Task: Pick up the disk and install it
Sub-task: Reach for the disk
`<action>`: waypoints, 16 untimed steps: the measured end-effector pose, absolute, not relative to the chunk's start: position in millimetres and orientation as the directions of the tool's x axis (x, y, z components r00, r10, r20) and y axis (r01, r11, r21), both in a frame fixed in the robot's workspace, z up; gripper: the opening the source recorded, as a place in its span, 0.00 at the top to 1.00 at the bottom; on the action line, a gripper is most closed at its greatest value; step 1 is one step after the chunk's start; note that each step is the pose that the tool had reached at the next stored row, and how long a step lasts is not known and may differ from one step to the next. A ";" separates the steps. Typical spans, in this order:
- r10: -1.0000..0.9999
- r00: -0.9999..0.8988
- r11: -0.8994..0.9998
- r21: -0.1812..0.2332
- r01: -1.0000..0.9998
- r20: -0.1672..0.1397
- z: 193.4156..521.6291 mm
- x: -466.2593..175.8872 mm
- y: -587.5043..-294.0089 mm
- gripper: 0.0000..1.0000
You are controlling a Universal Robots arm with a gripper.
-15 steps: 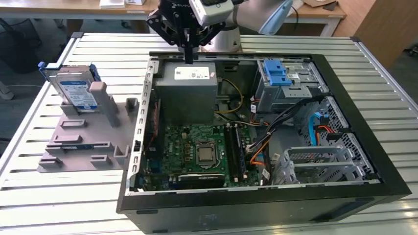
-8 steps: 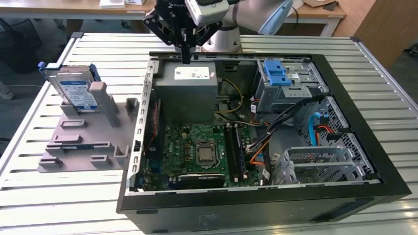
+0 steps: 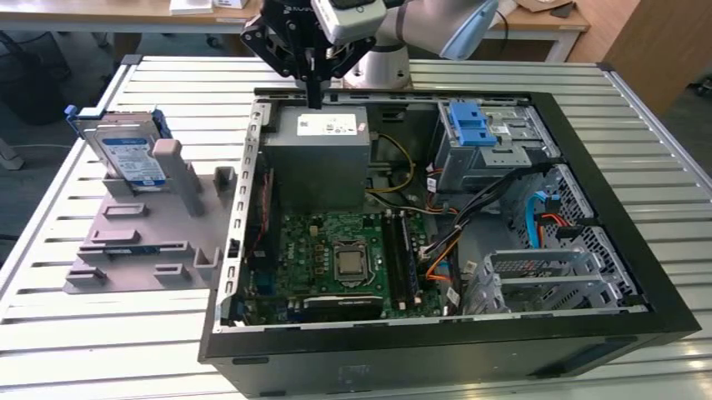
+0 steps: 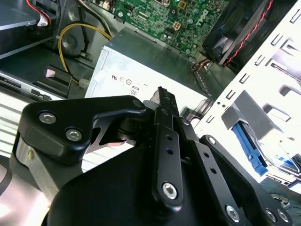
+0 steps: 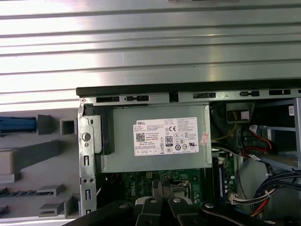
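1. We see the gripper [image 3: 315, 98] hanging with its fingertips pointing down, just above the far end of the power supply [image 3: 323, 158] inside the open computer case [image 3: 445, 346].
2. Its fingers are drawn together into one thin black tip. We see nothing held between them, and both wrist views show the same closed tip.
3. The disk [image 3: 126, 158] stands on edge in a grey holder [image 3: 145, 242] on the slatted desk [image 3: 67, 333], outside the case on the exterior view's left. It is well apart from the gripper.
4. The disk's blue-and-white label faces the exterior camera, and its blue bracket shows along the top and side edges.
5. The holder lies just beside the case's side wall.
6. Inside the case, a green motherboard [image 3: 345, 254] lies on the near side of the power supply.
7. A grey drive cage [image 3: 484, 137] with a blue latch sits at the exterior view's right of the power supply, with loose cables running between them.
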State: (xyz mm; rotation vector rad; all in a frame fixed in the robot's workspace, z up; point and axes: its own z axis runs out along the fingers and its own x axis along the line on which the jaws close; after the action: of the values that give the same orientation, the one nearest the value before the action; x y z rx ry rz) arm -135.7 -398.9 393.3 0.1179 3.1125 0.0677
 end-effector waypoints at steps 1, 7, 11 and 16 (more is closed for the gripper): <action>0.076 -0.997 0.996 0.044 0.075 -0.024 393.3 -135.9 -398.9 0.89; 0.076 -0.997 0.996 0.044 0.075 -0.024 393.3 -137.7 -398.9 0.89; 0.076 -0.997 0.996 0.044 0.075 -0.024 393.3 -139.4 -398.9 0.89; 0.076 -0.997 0.996 0.044 0.075 -0.024 393.2 -140.5 -398.9 0.89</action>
State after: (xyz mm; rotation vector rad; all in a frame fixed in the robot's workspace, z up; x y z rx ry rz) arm -140.5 -398.9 393.2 0.1178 3.1125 0.0676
